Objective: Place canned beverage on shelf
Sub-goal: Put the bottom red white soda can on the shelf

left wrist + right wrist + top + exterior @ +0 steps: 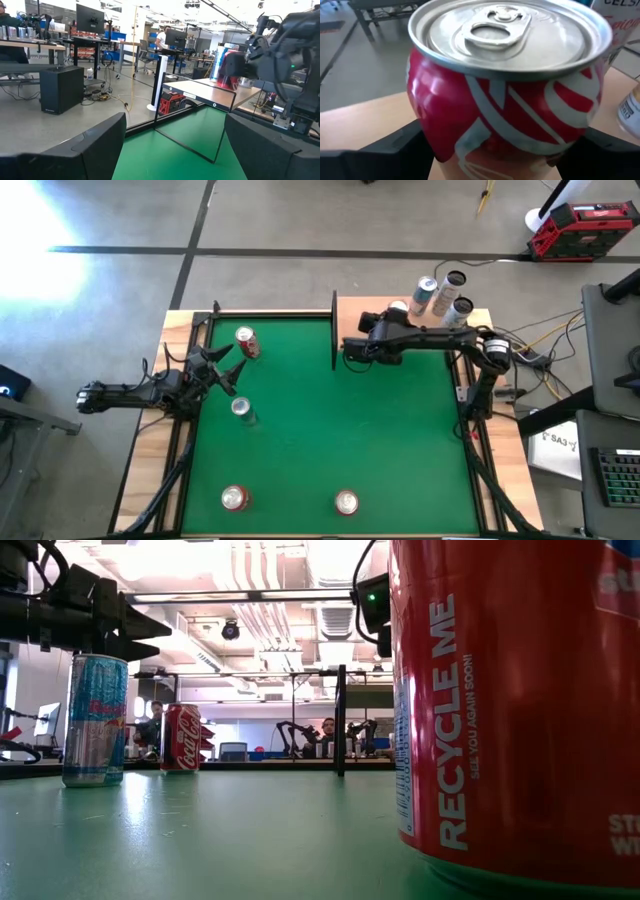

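A red can (505,100) with a silver top sits upright between the fingers of my right gripper (500,150), over the light-wood shelf (470,330) at the table's far right. The high view shows this can (398,308) beside my right gripper (386,320). Several other cans (440,295) stand on the shelf's far part. My left gripper (225,370) waits open at the table's left edge, with nothing between its fingers (100,145). The left wrist view shows the red can (227,65) from afar. My right gripper pinches the red can's lower wall (427,135) between its two fingers, one on each side. The fingers come from the shelf's near left side, slanting a little downward. The can stays upright. The fingers hide its base, so whether it stands on the board cannot be told.
On the green felt stand a red can (245,340) and a silver-blue can (241,410) near the left arm, and two red cans (235,498) (346,502) at the near edge. A black post (333,330) rises at the shelf's left end.
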Robot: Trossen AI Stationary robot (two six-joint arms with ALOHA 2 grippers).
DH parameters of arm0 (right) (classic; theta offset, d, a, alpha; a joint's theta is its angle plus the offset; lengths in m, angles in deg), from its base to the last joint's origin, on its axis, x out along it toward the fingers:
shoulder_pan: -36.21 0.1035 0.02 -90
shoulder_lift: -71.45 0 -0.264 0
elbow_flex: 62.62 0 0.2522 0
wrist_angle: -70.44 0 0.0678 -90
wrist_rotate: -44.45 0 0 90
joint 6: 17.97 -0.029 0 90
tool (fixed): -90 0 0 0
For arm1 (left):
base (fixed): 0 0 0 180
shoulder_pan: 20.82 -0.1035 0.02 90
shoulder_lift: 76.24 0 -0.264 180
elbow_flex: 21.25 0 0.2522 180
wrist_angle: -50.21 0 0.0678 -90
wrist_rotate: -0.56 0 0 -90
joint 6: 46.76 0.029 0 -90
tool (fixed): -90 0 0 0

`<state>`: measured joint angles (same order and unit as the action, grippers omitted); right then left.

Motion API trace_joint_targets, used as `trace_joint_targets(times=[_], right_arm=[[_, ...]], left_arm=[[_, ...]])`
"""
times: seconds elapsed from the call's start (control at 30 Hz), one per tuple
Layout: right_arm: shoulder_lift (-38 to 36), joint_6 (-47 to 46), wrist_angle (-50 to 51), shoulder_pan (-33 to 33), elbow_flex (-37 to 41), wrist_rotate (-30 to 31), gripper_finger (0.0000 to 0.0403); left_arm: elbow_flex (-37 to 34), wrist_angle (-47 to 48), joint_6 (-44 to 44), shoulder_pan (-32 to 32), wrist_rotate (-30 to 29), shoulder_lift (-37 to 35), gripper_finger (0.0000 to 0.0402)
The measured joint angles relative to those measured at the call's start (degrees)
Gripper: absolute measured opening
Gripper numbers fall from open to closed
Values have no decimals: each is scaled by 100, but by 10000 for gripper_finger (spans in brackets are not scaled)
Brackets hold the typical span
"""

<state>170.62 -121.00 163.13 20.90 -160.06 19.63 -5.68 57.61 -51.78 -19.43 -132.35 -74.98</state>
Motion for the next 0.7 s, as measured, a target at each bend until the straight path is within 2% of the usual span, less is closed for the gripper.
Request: trace_joint_targets(times=[0.7], right_arm=[[-4, 1549, -1453, -780, 0, 69, 306]], left_arm=[[0, 2, 0, 0, -1, -1, 324]])
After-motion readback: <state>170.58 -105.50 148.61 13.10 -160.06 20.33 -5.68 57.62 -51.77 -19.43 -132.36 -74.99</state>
